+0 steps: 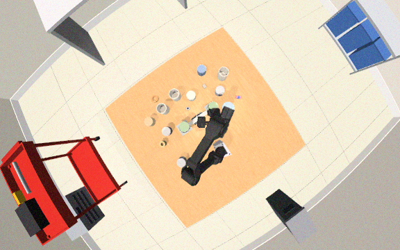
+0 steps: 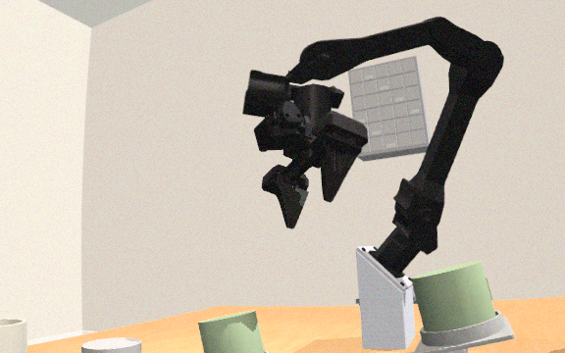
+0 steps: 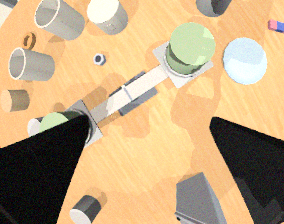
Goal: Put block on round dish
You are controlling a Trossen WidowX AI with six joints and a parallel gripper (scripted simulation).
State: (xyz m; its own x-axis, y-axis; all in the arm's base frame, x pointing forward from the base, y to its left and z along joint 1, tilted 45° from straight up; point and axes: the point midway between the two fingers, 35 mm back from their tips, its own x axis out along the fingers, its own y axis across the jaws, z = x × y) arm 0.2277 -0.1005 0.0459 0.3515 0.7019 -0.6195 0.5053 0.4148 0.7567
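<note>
A green cup point(image 1: 213, 105) point(image 2: 231, 333) point(image 3: 192, 42) stands upside down on the balance point(image 2: 500, 329) point(image 3: 152, 79) end beside the dish. The other green cup point(image 1: 184, 126) point(image 2: 454, 299) point(image 3: 53, 119) stands on the far end, partly behind a finger in the wrist view. The balance tilts: the end beside the dish is lower. The light-blue round dish point(image 1: 228, 105) point(image 3: 245, 61) shows no block or cup on it. My gripper point(image 1: 207, 117) point(image 2: 309, 213) point(image 3: 151, 121) is open and empty, high above the balance. No block is visible.
Grey open cups point(image 1: 174, 94) point(image 3: 32, 65), a white cylinder point(image 1: 191, 95) point(image 3: 108, 16), a nut point(image 1: 187, 108) point(image 3: 99, 59) and a ring point(image 1: 157, 100) point(image 3: 32, 40) lie behind the balance. A pink-blue eraser point(image 1: 238, 97) point(image 3: 278, 26) lies beyond the dish. The arm's base point(image 2: 385, 309) point(image 3: 199, 200) is on the near side.
</note>
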